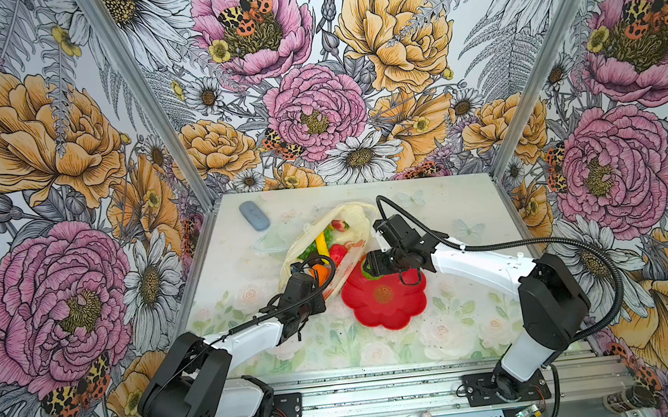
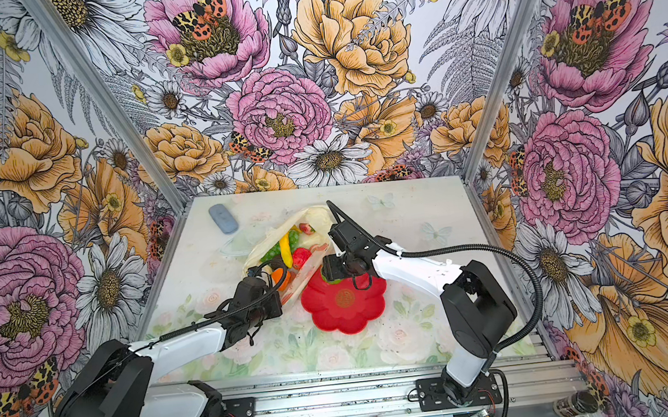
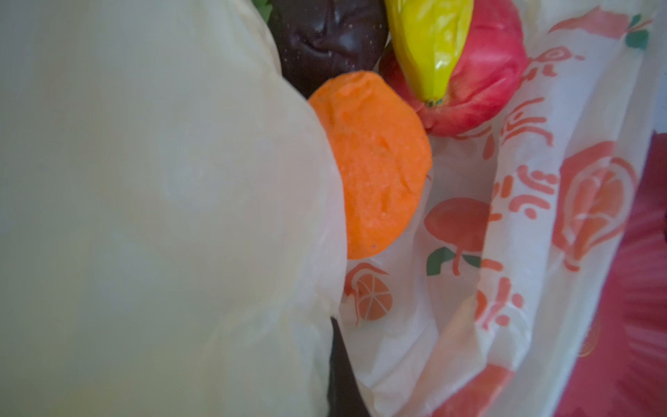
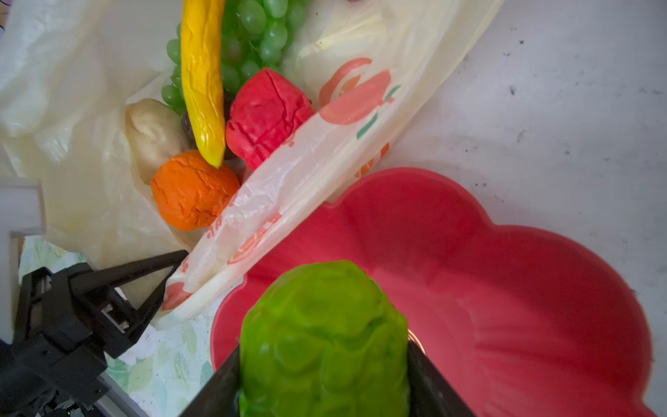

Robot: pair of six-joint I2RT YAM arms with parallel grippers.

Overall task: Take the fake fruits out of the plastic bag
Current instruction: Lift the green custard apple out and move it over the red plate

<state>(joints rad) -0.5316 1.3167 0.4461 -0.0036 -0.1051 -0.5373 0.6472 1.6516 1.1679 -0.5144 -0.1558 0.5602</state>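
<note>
The plastic bag (image 1: 356, 215) lies open on the worktop (image 1: 449, 207), near the middle, its mouth facing the arms and its printed side touching the rim of the red flower-shaped plate (image 4: 541, 289) beside it. Inside the bag are a yellow banana (image 4: 202, 83) lying across a green grape bunch (image 4: 260, 32), a red apple (image 4: 267, 115) just beside the banana's tip, an orange (image 4: 193, 191) nearest the mouth, a cream piece (image 4: 155, 137) against the bag's pale wall, and a dark brown piece (image 3: 325, 39) under the banana. A strawberry (image 1: 340, 225) sits at the far end.

The left end effector (image 4: 175, 265) has its fingers together, pinching the bag's edge at the mouth. The right end effector (image 4: 325, 361) is clamped on a knobbly green piece (image 4: 325, 317), outside the bag, over the plate's far edge. I cannot tell whether the piece touches the plate.
</note>
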